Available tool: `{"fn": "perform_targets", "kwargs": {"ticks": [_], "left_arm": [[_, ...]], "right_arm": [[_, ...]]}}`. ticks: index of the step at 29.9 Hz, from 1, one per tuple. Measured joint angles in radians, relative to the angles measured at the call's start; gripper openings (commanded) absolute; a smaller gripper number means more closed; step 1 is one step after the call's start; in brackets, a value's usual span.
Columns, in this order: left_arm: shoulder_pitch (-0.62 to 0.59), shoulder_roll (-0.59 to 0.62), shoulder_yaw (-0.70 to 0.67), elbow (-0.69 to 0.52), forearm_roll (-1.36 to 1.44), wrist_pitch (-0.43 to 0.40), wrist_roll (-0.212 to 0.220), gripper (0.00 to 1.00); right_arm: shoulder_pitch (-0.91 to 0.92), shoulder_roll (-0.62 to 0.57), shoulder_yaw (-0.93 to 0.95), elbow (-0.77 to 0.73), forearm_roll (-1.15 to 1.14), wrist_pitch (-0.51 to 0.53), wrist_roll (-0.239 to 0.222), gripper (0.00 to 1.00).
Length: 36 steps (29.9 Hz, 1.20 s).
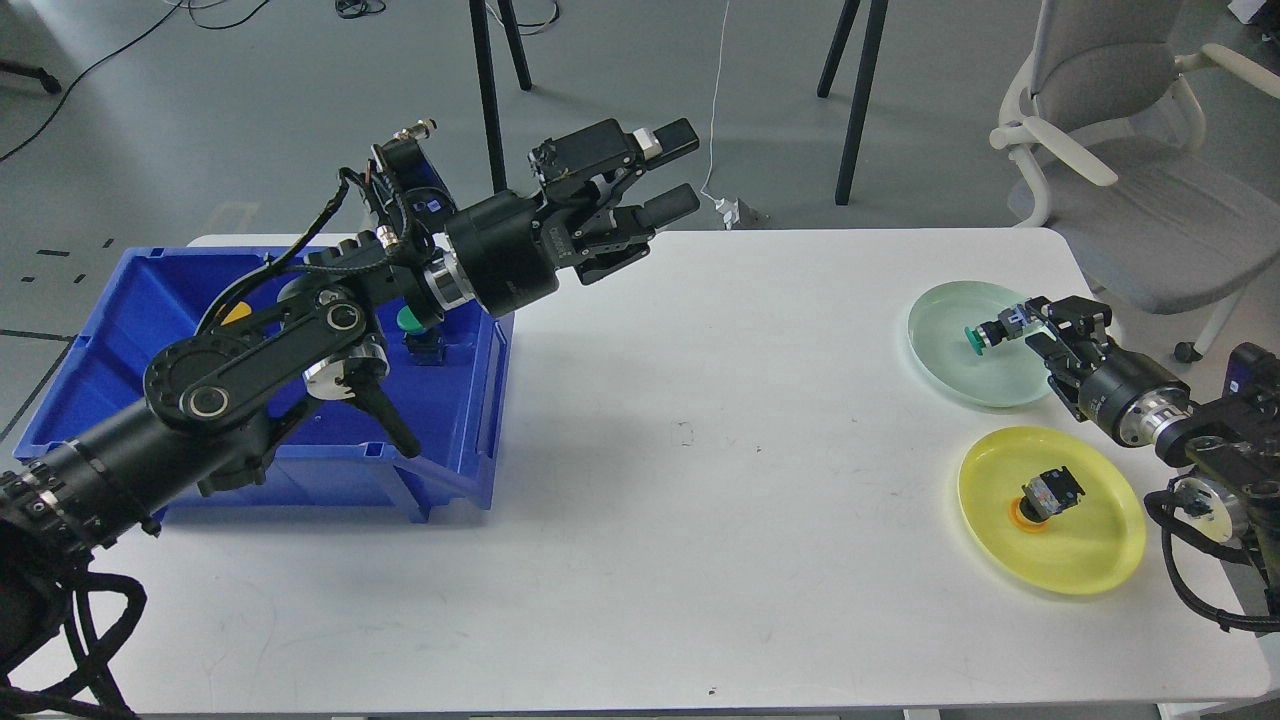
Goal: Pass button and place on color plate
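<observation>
A green-capped button point(990, 332) lies tilted in the pale green plate point(950, 370) at the table's right, its black body just off my right gripper's fingertips. My right gripper point(1040, 325) is low over that plate's right rim, its fingers apart and holding nothing. My left gripper point(668, 175) is open and empty, held high over the table's back edge, right of the blue bin point(130, 330). A yellow plate point(1100, 550) near the right front holds an orange-capped button point(1045, 495).
The blue bin on the left holds more buttons, among them a green one point(410, 320) and a yellow one point(236, 314), partly hidden by my left arm. A chair point(1120, 120) stands behind the table's right corner. Black stand legs point(490, 90) rise behind the table.
</observation>
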Motion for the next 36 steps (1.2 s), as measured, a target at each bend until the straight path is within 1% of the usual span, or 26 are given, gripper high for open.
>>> {"fn": "perform_targets", "kwargs": {"ticks": [4,9,11,12,16,18,22,25,28,33,36], "left_arm": [[0.000,0.000,0.000,0.000,0.000,0.000,0.000,0.78],[0.000,-0.001,0.000,0.000,0.000,0.000,0.000,0.79],[0.000,-0.001,-0.002,0.000,0.000,0.000,0.000,0.80],[0.000,-0.001,-0.003,0.000,0.000,0.000,0.000,0.81],[0.000,0.017,-0.009,0.011,-0.017,0.000,0.000,0.82],[0.000,0.041,-0.022,0.025,-0.049,0.000,0.000,0.83],[0.005,0.136,-0.077,0.044,-0.142,0.000,0.000,0.85],[0.028,0.210,-0.131,0.046,-0.226,0.000,0.000,0.85],[0.065,0.255,-0.187,0.046,-0.279,0.000,0.000,0.85],[0.115,0.263,-0.243,0.059,-0.371,0.000,0.000,0.86],[0.133,0.260,-0.254,0.062,-0.416,0.000,0.000,0.86]], "right_arm": [[0.001,0.000,0.007,0.004,0.002,0.004,0.000,0.59],[0.011,-0.001,0.034,0.038,0.007,0.009,0.000,0.76],[0.013,-0.009,0.063,0.078,0.008,0.010,0.000,0.89],[0.013,-0.015,0.087,0.111,0.008,0.011,0.000,0.91],[0.006,-0.055,0.213,0.290,0.019,0.012,0.000,0.94],[0.001,-0.072,0.269,0.396,0.060,0.013,0.000,0.97],[-0.001,-0.083,0.337,0.611,0.213,0.013,0.000,0.99],[0.005,-0.080,0.385,0.739,0.281,0.015,0.000,0.99],[0.006,-0.064,0.437,0.810,0.298,0.027,0.000,0.99],[0.009,0.012,0.466,0.823,0.303,0.044,0.000,0.99],[0.007,0.029,0.475,0.822,0.304,0.042,0.000,0.99]]}}
